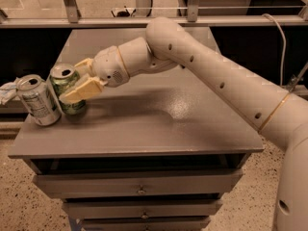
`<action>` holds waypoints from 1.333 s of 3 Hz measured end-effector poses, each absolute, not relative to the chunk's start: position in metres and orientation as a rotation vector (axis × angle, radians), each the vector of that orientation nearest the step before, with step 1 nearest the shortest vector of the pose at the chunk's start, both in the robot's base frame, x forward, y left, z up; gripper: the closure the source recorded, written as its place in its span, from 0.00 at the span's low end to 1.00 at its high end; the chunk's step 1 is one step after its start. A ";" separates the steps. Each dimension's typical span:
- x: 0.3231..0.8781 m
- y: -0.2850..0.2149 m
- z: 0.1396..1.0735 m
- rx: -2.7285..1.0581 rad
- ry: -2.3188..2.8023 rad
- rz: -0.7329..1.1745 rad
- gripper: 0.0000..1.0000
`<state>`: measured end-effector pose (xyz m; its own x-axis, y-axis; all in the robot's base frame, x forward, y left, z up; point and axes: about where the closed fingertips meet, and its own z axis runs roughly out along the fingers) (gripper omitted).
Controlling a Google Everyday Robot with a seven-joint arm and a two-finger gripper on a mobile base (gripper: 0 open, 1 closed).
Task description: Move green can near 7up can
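Note:
The green can point(72, 108) stands upright at the left edge of the grey table point(163, 129). The 7up can point(38, 102), silver-white with a text panel, stands just to its left, almost touching it and leaning slightly. My gripper point(71, 83) reaches in from the right. One cream finger point(82, 89) lies across the front of the green can and the other point(83, 64) sits behind it, and the fingers are opening around the can.
A white crumpled object point(6, 91) lies off the table's left edge behind the 7up can. Drawers point(139, 184) sit below the tabletop. A metal rail point(202, 19) runs along the back and a cable point(283, 37) hangs at the right.

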<state>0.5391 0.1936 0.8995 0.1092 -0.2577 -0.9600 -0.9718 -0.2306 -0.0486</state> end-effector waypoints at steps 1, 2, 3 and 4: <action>0.541 0.193 0.904 -1.621 1.229 1.158 0.01; 0.543 0.188 0.908 -1.616 1.234 1.150 0.00; 0.546 0.171 0.919 -1.592 1.252 1.121 0.00; 0.557 0.131 0.947 -1.532 1.253 1.069 0.00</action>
<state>0.5574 0.1308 0.9470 0.1273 -0.2472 -0.9606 -0.9875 -0.1227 -0.0993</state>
